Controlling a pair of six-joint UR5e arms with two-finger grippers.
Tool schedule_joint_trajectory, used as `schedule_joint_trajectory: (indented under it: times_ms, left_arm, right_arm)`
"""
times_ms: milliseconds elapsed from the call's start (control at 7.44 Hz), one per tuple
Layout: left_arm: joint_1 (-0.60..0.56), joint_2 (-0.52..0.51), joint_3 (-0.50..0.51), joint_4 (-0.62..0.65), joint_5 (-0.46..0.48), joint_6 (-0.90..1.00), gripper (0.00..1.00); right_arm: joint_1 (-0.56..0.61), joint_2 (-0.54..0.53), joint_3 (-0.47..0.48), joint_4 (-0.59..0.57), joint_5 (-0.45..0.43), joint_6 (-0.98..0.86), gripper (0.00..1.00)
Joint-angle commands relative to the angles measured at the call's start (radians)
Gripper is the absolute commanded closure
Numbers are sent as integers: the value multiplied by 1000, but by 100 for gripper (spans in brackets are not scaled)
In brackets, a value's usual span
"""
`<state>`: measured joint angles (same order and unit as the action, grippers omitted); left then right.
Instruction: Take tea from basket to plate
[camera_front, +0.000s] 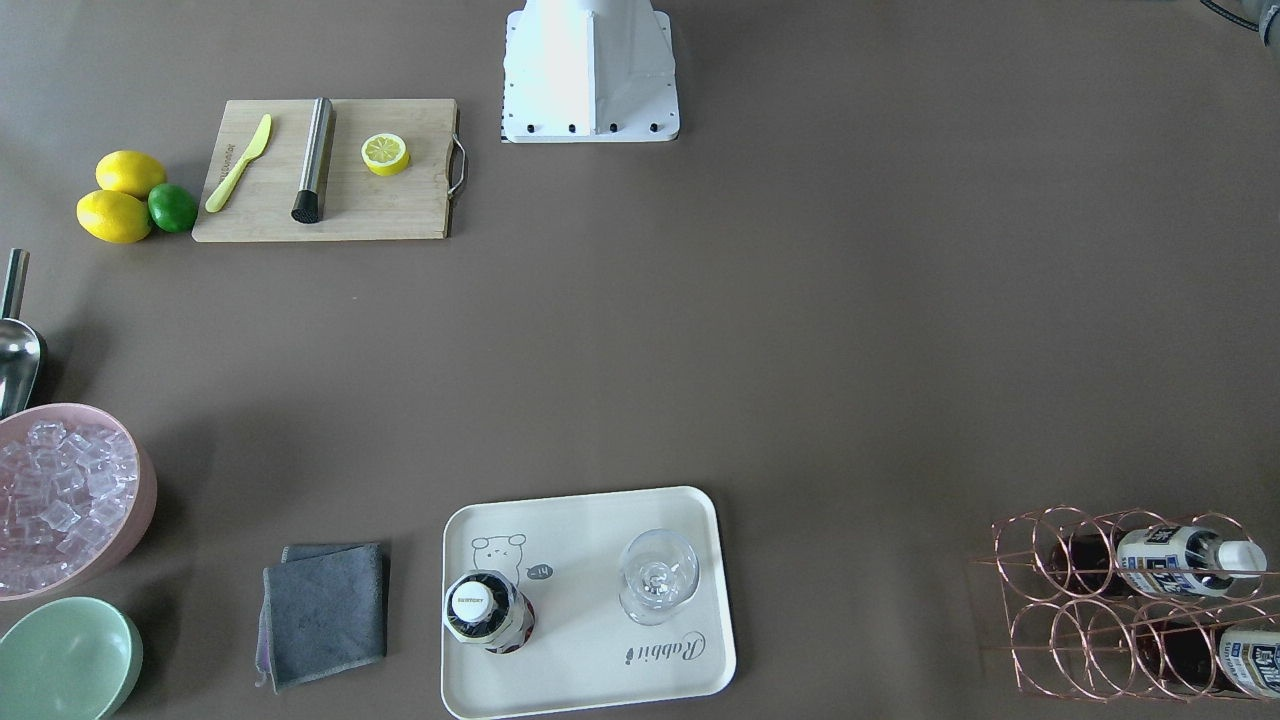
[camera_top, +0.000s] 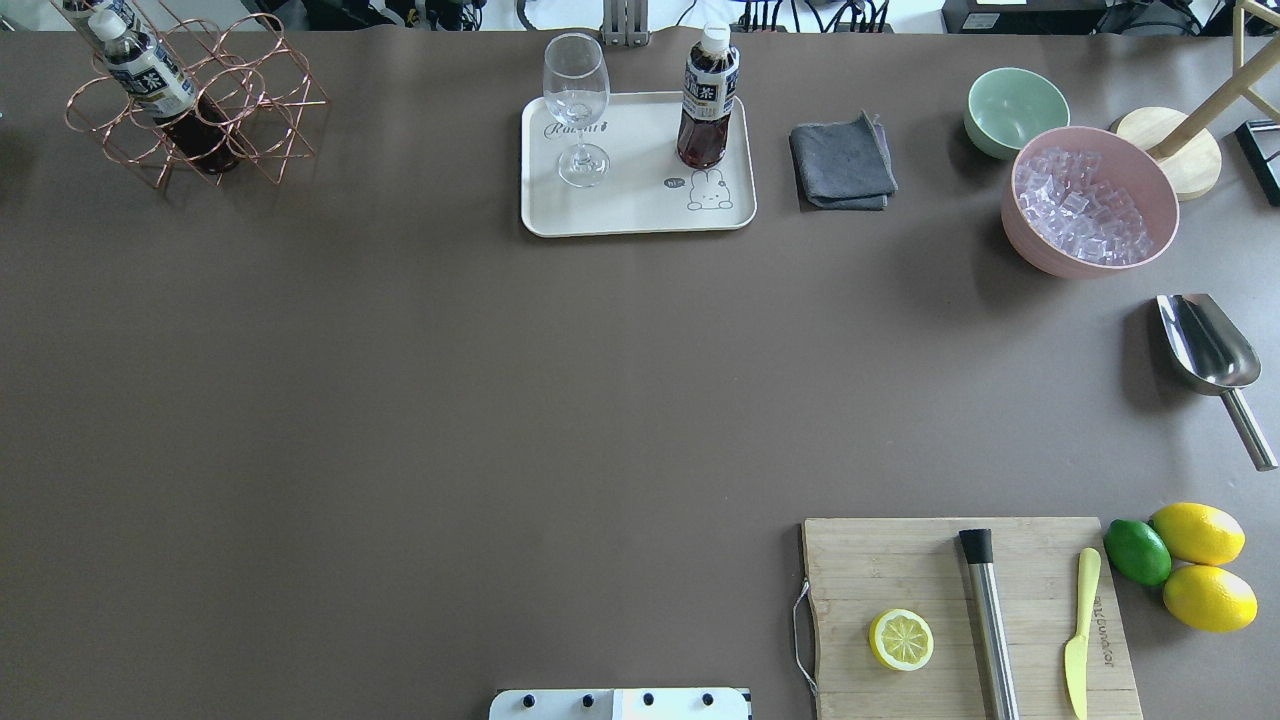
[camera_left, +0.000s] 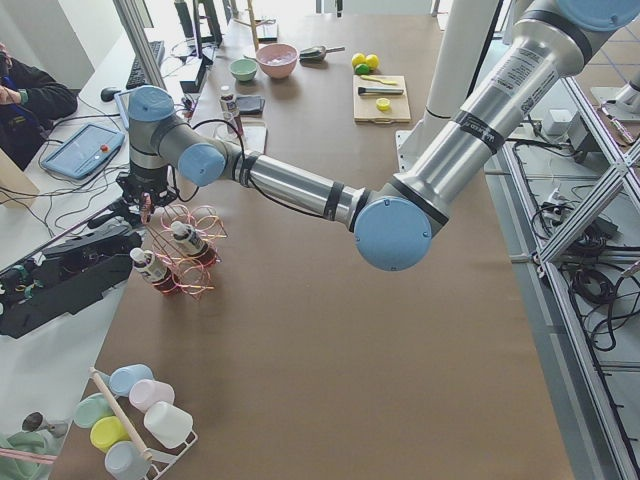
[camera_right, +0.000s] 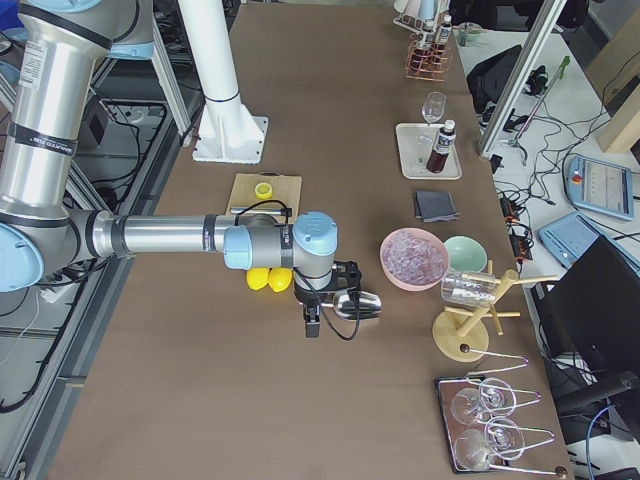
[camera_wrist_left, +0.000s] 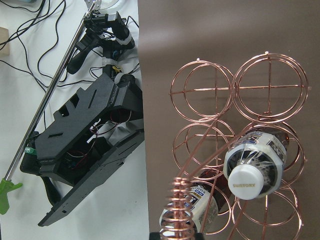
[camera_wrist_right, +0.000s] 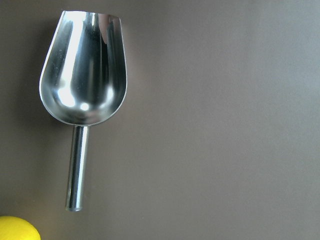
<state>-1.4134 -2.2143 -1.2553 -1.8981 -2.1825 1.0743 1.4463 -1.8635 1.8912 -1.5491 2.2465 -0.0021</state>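
Nearest, cutting board (camera_top: 900, 570): at 5 o'clock in the overhead view, beside the robot's base. A half lemon (camera_top: 901, 640), a steel rod (camera_top: 988, 620) and a yellow knife (camera_top: 1078, 640) lie on it.
Right claw (camera_right: 313, 325): hangs over the metal scoop (camera_wrist_right: 85, 75) at 3 o'clock. Wide open.
Bowl of ice (camera_top: 1090, 215): at 2 o'clock, with a green bowl (camera_top: 1015, 105) just beyond it.
Plate (camera_top: 640, 215): at 12 o'clock, by the table's far edge.
Tea (camera_top: 708, 100): stands upright on the plate, in the plate's 1 o'clock corner, beyond the bear drawing. A wine glass (camera_top: 577, 100) stands at the plate's 11 o'clock, apart from the tea.
Basket (camera_top: 230, 100): at 11 o'clock, in the far corner. A second bottle (camera_front: 1180, 560) and a third bottle (camera_front: 1255, 660) each lie slanted in their own ring.
Left claw (camera_left: 140, 210): over the basket's twisted handle. Narrow.
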Motion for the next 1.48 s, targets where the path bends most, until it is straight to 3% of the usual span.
schedule_joint_trajectory:
  times_ms: [0,134,269,403,672,941,1075,1344]
  left_arm:
    - [10,2,11,-15,1,-5,100]
    - [10,2,10,-15,1,-7,51]
    - [10,2,8,-15,1,-7,41]
    - [8,4,8,-16,1,-8,3]
    - [4,5,5,-16,0,-7,2]
    - [2,5,5,-16,-2,-8,2]
    - [1,5,4,-16,-2,-10,2]
    - [-9,5,2,-16,-6,-10,2]
  right_arm:
    - [52,-2,-11,-8,7,-12,1]
    - [66,-5,-24,-8,13,-15,0]
    - [53,21,-41,-3,4,-9,0]
    - [54,24,-47,-3,14,-7,0]
    - [59,33,-50,-6,4,-13,0]
    - [59,33,-113,-5,19,-4,0]
    - [60,36,-122,-6,59,-4,0]
    - [75,1,-78,-6,54,-6,1]
